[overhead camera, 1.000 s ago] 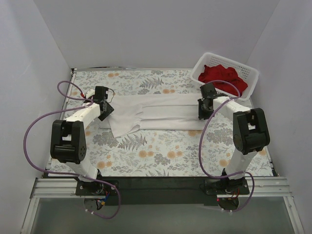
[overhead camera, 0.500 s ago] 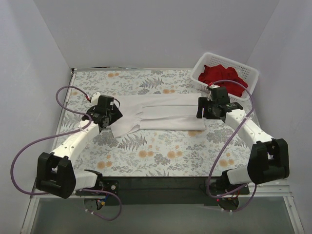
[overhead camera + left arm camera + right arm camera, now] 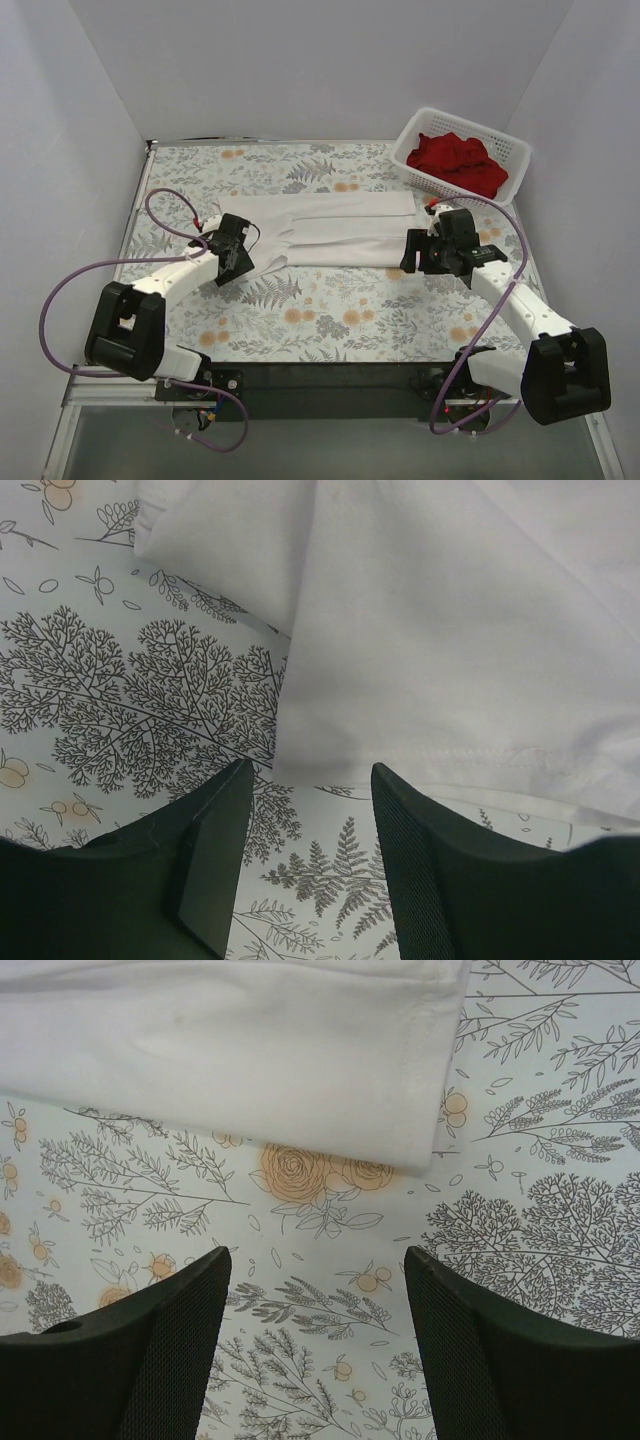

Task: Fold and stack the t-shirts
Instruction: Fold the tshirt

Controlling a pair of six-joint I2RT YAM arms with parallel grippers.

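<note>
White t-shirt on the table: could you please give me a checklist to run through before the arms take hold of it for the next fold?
1. Left pincer open: ok, jaws apart, nothing between them.
2. Right pincer open: ok, jaws apart and empty.
3. Left pincer at the white t-shirt's near hem: ok, the hem lies just ahead of the gap.
4. Right pincer at the hem: not ok, bare table shows between it and the cloth.
5. White t-shirt lying flat: cannot tell; a flap sticks out at its near left corner.
6. Red t-shirts out of the way: ok, in the basket at the far right.
</note>
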